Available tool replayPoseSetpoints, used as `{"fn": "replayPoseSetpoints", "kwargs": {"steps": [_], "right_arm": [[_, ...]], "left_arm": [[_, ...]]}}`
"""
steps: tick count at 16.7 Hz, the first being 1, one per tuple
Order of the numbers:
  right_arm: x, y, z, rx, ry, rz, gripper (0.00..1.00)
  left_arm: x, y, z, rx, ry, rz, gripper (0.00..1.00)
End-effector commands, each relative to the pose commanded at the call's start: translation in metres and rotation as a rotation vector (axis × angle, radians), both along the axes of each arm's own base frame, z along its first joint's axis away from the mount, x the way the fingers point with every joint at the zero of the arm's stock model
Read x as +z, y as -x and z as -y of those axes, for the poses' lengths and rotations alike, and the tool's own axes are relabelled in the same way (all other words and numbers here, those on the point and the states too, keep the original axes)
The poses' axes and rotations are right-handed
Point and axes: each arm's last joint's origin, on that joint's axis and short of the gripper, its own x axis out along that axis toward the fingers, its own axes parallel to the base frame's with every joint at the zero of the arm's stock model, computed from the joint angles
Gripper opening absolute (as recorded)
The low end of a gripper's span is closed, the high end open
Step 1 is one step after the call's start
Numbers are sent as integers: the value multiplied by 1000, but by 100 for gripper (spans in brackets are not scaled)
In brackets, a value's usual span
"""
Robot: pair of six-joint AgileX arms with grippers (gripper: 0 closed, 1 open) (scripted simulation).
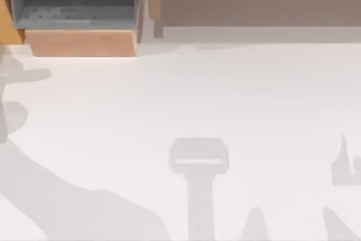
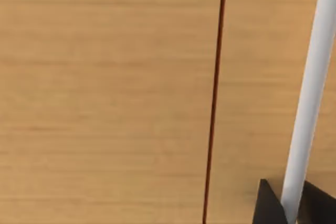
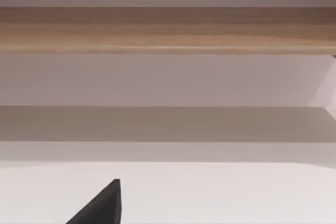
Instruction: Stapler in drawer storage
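At the far left of the surface (image 1: 186, 94), the drawer (image 1: 79, 42) stands pulled out, its grey floor and walls exposed behind the light tan front panel. To its right runs the long wooden unit (image 1: 254, 4) with a brownish-grey panel. The stapler cannot be located; whether it lies within the drawer or elsewhere cannot be told.

The left wrist view faces a tan wooden panel (image 2: 105, 98) at close range, crossed by a thin dark seam (image 2: 214, 98) and a white bar (image 2: 310, 98). Two dark fingertips (image 2: 268, 205) of the left pincer flank the base of that bar, one on each side, apparently closed on it or nearly so; contact cannot be confirmed. The right wrist view looks across the pale surface toward the wooden unit, one dark fingertip (image 3: 102, 208) showing; the opening of the right pincer cannot be told.

Judged from this arrangement, the step in hand concerns moving the drawer by its bar. It is best done by keeping the bar centred between the fingers and travelling straight along the drawer's sliding axis, without twist.
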Motion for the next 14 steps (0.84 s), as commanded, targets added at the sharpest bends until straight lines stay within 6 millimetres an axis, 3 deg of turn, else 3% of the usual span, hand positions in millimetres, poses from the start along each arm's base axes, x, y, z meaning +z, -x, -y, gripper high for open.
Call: {"fn": "replayPoseSetpoints", "kwargs": {"steps": [8,14], "right_arm": [[0,0,0,0,0,0,100],[0,0,0,0,0,0,100]], "left_arm": [[0,0,0,0,0,0,98],[0,0,0,0,0,0,100]]}}
